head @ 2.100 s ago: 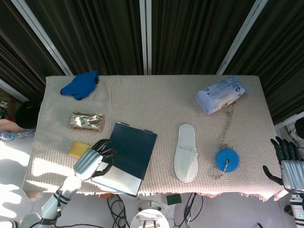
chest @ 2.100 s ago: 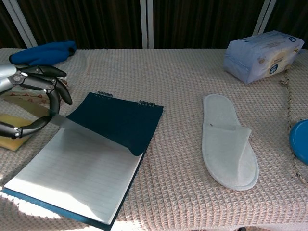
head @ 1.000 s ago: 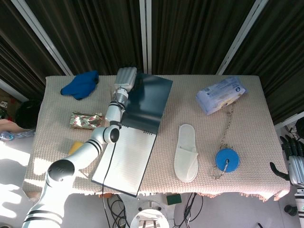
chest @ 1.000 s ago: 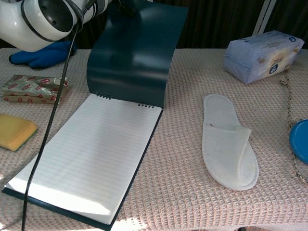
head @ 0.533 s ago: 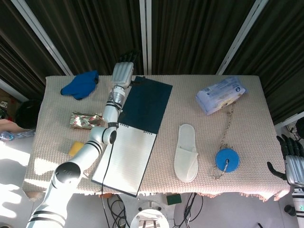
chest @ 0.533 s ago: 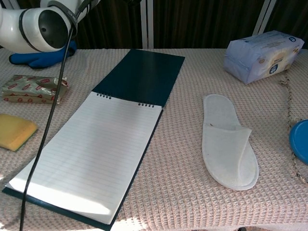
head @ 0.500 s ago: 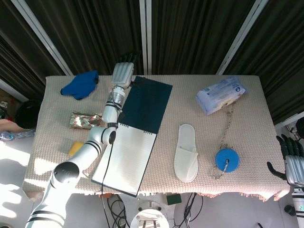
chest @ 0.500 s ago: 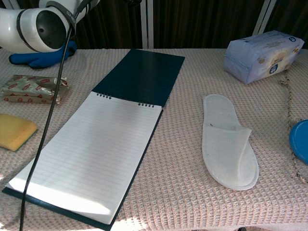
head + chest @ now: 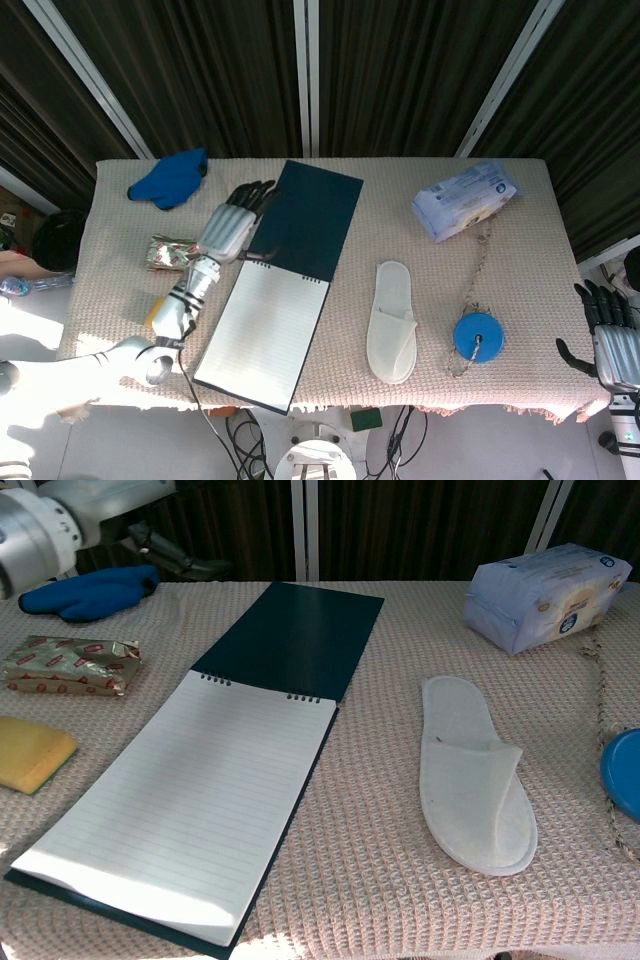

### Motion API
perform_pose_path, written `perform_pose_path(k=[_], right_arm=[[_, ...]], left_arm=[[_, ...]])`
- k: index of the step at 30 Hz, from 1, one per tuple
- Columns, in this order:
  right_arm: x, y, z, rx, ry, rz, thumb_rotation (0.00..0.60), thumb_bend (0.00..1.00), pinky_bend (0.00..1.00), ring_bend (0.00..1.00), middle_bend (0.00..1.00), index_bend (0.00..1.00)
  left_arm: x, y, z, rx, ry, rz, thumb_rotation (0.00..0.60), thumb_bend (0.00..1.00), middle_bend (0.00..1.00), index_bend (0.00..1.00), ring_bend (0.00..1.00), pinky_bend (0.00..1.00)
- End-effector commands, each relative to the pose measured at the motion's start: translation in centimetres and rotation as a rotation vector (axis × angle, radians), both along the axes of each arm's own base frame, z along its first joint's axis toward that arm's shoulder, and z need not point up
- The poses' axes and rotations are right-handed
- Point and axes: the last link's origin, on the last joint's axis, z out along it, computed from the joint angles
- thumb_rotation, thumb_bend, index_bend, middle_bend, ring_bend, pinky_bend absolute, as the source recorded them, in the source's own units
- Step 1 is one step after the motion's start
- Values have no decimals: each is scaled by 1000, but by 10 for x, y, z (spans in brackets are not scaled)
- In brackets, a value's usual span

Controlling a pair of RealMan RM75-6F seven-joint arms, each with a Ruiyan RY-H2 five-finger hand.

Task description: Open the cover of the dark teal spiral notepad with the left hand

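Observation:
The dark teal spiral notepad lies open on the cloth. Its cover is folded flat toward the far side, and the lined white page faces up. In the chest view the cover lies flat beyond the spiral, with the page nearer. My left hand hovers just left of the cover with its fingers spread, holding nothing and apart from the cover. My right hand hangs off the table's right edge, fingers extended and empty.
A blue glove lies at the far left, with a snack packet and a yellow sponge nearer. To the right are a white slipper, a tissue pack and a blue disc on a rope.
My left hand has let go of the cover and drawn back from the table's far edge to the cover's left side. The cover, upright a second ago, now lies flat.

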Motion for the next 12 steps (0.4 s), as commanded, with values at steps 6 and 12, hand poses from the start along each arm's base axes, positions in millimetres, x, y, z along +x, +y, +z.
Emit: perform_pose_path(k=[6,12], right_arm=[[4,6,-5,-1,6,29,594,294,0,0,0,0],[4,12,-9,3,9,39,597,293,0,0,0,0]], left_arm=[[-137,-162,61,71,151,145,417,214,9,33,0,86],[-153,-185,70,199,122,146,397,188,9,50,0,86]])
